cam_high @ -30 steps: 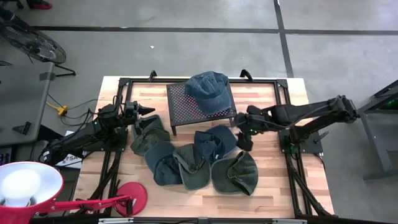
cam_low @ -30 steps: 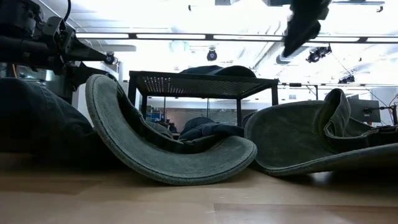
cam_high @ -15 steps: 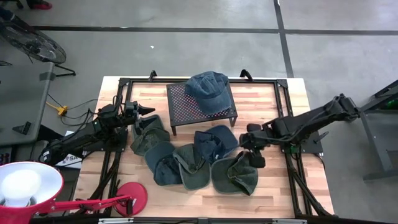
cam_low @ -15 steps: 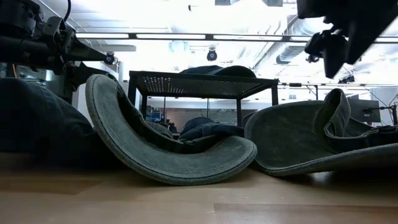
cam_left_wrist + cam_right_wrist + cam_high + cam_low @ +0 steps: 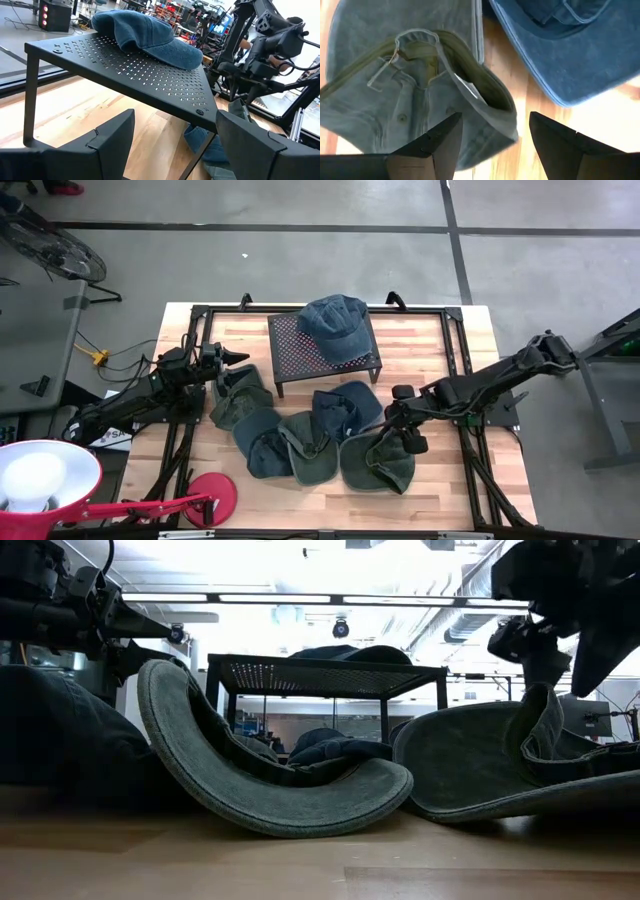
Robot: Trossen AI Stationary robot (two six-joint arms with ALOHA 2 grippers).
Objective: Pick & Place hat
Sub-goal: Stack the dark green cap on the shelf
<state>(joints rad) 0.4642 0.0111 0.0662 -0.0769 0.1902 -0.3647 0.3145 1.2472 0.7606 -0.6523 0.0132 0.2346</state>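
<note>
Wooden table (image 5: pixel 420 340) sitting mid-frame. Black perforated rack (image 5: pixel 322 352) standing at 12 o'clock of table, blue cap (image 5: pixel 336 326) lying on it. Pile of caps spreading at 6 o'clock of rack: olive hat (image 5: pixel 378 460) lying at 5 o'clock, blue hat (image 5: pixel 345 406) just beside it toward rack. Right gripper (image 5: pixel 403 418) hovering over olive hat's edge, fingers parted. Left gripper (image 5: pixel 237 358) waiting at 9 o'clock beside rack. Red lamp (image 5: pixel 45 480) showing at 7 o'clock corner.

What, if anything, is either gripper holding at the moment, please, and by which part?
Nothing is held. The right gripper hangs open over the green hat, not gripping it; the left gripper is open and empty.
</note>
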